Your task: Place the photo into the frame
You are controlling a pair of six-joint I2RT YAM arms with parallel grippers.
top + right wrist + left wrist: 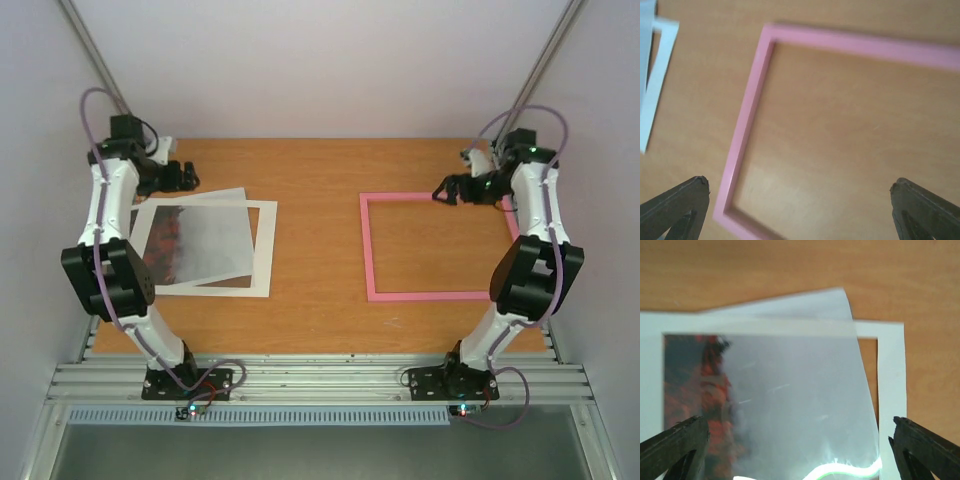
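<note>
The photo (195,240), a glossy print with a grey sky and red-orange trees, lies skewed across a white mat border (266,250) on the left of the table. My left gripper (188,177) hovers open above the far left corner of that pile. In the left wrist view the photo (790,400) fills the space between the spread fingers (677,445) of the left gripper (798,425), which hold nothing. The pink-rimmed frame (368,250) lies flat on the right. My right gripper (442,191) hangs open over its far edge. The frame rim (742,135) passes between the wide, empty jaws of the right gripper (799,186).
The wooden table (315,180) shows bare through the frame's opening. The white mat (890,375) sticks out past the photo's right edge, and a corner of the mat (657,80) appears at the left of the right wrist view. Grey walls close in both sides.
</note>
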